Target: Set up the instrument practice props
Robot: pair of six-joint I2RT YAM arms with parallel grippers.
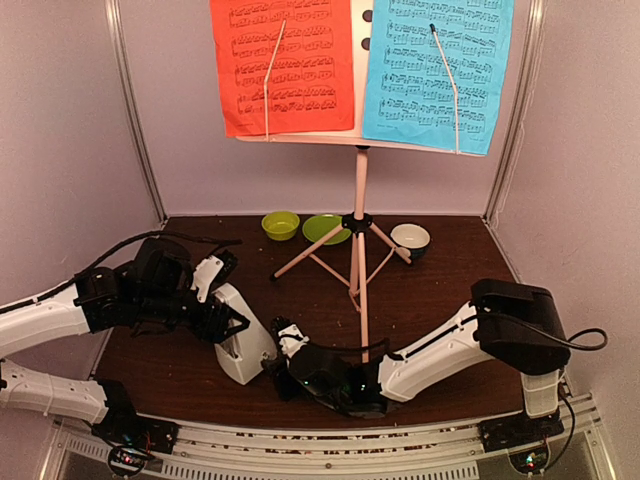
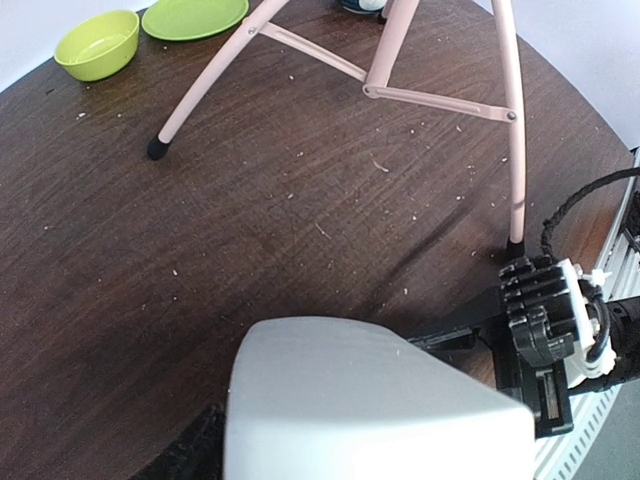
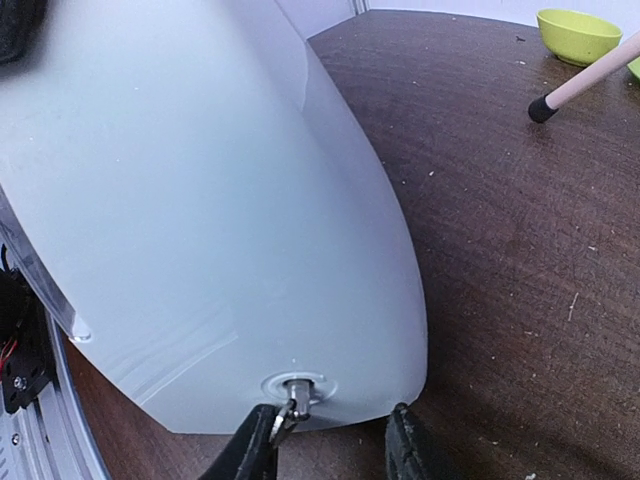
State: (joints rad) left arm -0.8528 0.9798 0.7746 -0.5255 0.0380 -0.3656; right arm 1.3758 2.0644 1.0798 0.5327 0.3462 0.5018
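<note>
1. The right gripper (image 3: 330, 445) has its jaws a narrow way apart at the foot of the metronome (image 3: 200, 200); a small metal winding stub (image 3: 296, 388) in the white wall sits just by one fingertip, and nothing is clamped between the two
2. The left gripper (image 1: 232, 322) is closed over the metronome's upper part from the left side, holding it
3. The metronome is held tilted over the dark wooden table (image 1: 440, 280) near the front edge, between the two arms
4. Just to its right, one leg of the pale pink music stand (image 1: 360, 200) comes down; the tripod stands upright at mid-table
5. On the stand's desk the red page (image 1: 285, 65) hangs on the left and the cyan page (image 1: 435, 70) on the right, each under a thin wire arm
6. Behind the tripod, along the back edge, sit a lime-green bowl (image 1: 280, 224), a lime-green plate (image 1: 325, 228) and a small white bowl (image 1: 410, 238)
</note>
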